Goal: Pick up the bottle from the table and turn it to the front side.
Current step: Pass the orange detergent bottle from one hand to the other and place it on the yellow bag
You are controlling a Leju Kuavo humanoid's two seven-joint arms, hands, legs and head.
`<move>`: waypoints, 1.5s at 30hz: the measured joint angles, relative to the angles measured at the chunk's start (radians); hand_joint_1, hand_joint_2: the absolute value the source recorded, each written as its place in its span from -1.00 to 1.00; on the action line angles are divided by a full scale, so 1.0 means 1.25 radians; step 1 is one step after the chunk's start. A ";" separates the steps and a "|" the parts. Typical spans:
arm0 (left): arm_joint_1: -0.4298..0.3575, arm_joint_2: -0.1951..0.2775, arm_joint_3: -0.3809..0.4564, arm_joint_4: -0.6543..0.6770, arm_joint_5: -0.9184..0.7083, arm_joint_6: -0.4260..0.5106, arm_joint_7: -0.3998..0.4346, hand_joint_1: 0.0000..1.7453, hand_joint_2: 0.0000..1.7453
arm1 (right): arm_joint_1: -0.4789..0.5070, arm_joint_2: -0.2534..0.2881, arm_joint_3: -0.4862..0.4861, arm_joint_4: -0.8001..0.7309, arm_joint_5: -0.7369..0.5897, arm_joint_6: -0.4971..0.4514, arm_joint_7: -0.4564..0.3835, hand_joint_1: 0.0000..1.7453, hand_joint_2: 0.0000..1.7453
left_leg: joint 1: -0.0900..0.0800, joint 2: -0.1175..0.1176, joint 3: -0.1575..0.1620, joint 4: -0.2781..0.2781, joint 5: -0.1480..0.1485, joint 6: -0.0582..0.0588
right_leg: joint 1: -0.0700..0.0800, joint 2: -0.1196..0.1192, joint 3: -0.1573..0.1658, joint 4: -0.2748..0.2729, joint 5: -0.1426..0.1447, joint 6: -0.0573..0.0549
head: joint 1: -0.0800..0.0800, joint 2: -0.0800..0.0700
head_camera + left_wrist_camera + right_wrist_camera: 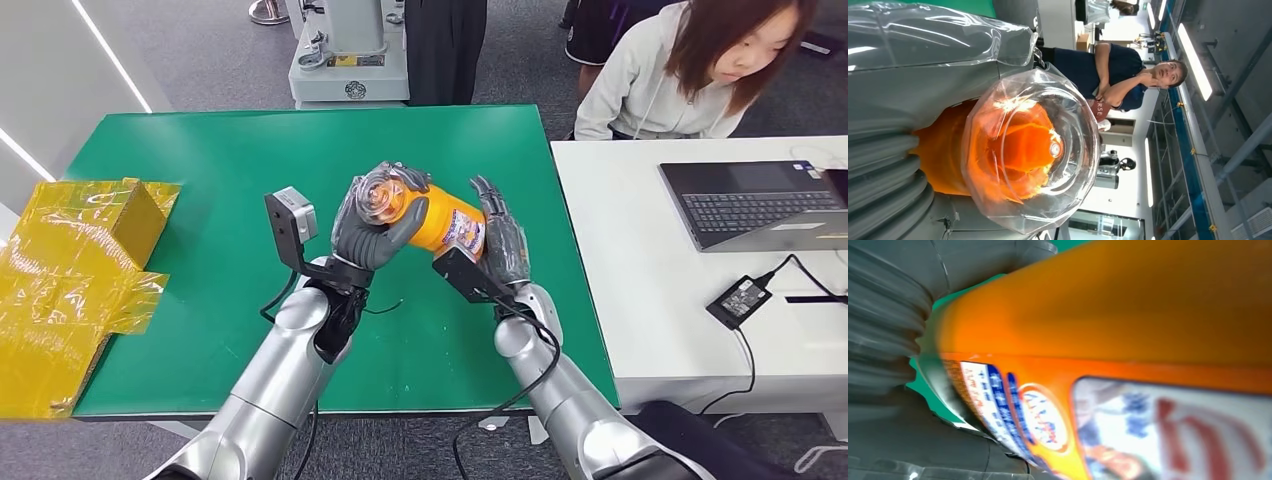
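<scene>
Left hand [372, 232] gripped the bottle [440, 222] round its clear cap end, thumb and fingers wrapped round the orange body just below the dome; right hand [500, 243] open at the base end, fingers up along the far side; so only the left held it, lifted off the green table [200, 170], roughly mid-table. Bottle lay near horizontal w/ long axis running left-right btwn the hands, cap toward the left, slightly tipped toward the camera; left wrist view looked straight onto the cap [1030, 150], orange body behind. Label [465, 232] sat on the side nearest the right hand, facing up toward the head camera; right wrist view showed print close up, blurred. Judgement: turn should go about that long axis, one hand rolling while the other stays open; slip risk at the smooth body. Beyond: yellow wrapped box [95, 215] at table's left edge; person [690, 70] at white desk w/ laptop [760, 205].
</scene>
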 joint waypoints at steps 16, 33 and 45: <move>-0.001 0.103 0.011 -0.074 -0.354 0.273 -0.010 1.00 1.00 | 0.294 -0.045 -0.055 -0.456 -0.047 0.056 -0.004 -1.00 1.00 | 0.000 0.000 0.000 0.000 0.000 0.000 | 0.000 0.000 0.000 0.000 0.000 0.000 | 0.000 0.000; -0.012 0.202 0.037 -0.132 -0.795 0.515 0.061 1.00 1.00 | 0.404 -0.067 -0.039 -0.685 -0.056 0.024 -0.003 -1.00 1.00 | 0.000 0.001 0.000 -0.001 0.000 0.000 | 0.000 0.000 0.000 0.000 -0.001 -0.001 | 0.000 0.000; -0.148 0.368 -0.158 -0.068 -1.336 0.654 0.448 1.00 1.00 | 0.435 -0.088 -0.005 -0.715 -0.104 -0.036 -0.031 -1.00 1.00 | 0.000 0.001 0.000 -0.001 0.000 0.000 | 0.000 0.001 -0.001 0.001 -0.001 -0.001 | 0.000 0.000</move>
